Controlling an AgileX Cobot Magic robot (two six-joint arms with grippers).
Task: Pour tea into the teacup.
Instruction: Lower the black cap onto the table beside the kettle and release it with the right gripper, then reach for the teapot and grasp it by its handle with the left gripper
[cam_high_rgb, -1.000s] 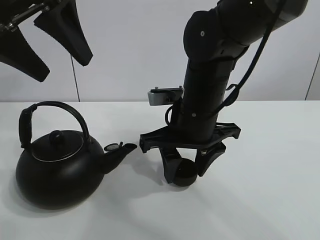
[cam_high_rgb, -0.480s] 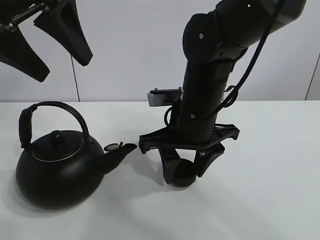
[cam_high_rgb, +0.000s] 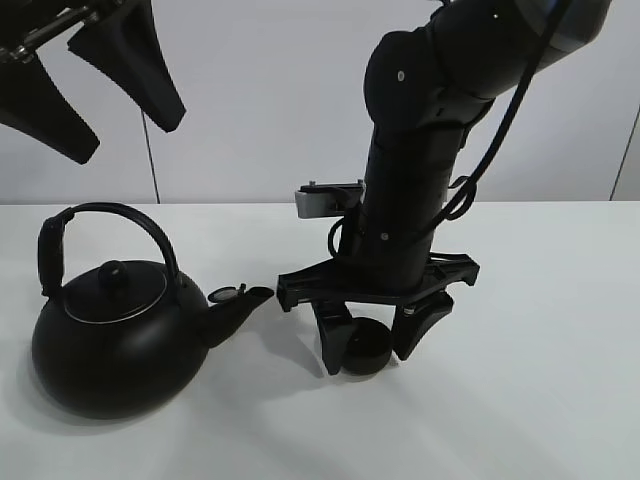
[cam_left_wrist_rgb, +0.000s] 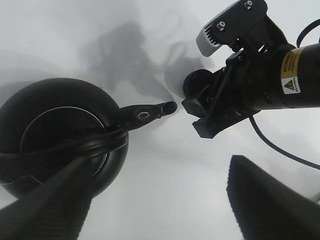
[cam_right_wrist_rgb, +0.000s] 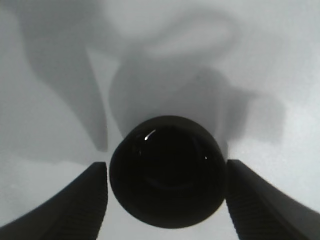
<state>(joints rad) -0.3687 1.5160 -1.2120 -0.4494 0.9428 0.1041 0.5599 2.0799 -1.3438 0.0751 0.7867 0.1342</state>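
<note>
The teacup stands upright on the white tabletop, at 3 o'clock from the black kettle, just past its spout. The right hand straddles the cup, its 2 fingers parted, with a thin gap on each side. The left hand hangs high at 10 o'clock, spread wide and holding nothing.

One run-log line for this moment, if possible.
right gripper: open, flanking small matte-black teacup | left gripper: open, raised | large black kettle: untouched
</note>
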